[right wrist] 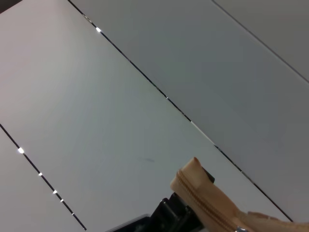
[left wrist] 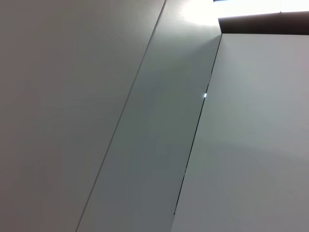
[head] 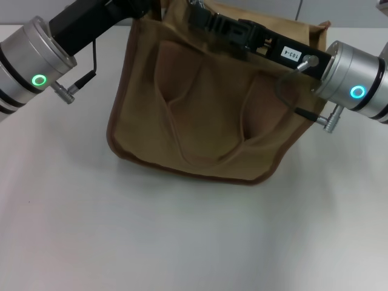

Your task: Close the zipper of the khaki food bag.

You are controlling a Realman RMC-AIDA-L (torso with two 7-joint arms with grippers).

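Khaki food bag (head: pixel 212 115) upright on white table (head: pixel 182 236). Both grippers over bag's top: left at far-left corner, right along zipper (right wrist: pixel 212 200). Finger states: right closed, left cannot tell.

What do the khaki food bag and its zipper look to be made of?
The khaki food bag looks like matte woven canvas: it creases softly, with darker brown piping at its edges. The zipper looks like tan fabric tape with fine teeth; whether those are plastic or metal I cannot tell.

The bag (head: pixel 206 115) is khaki with darker brown piping, the zipper (right wrist: pixel 212 198) pale tan, the table (head: pixel 182 242) plain white, and the silver arms show ring lights, green on the left and blue on the right.
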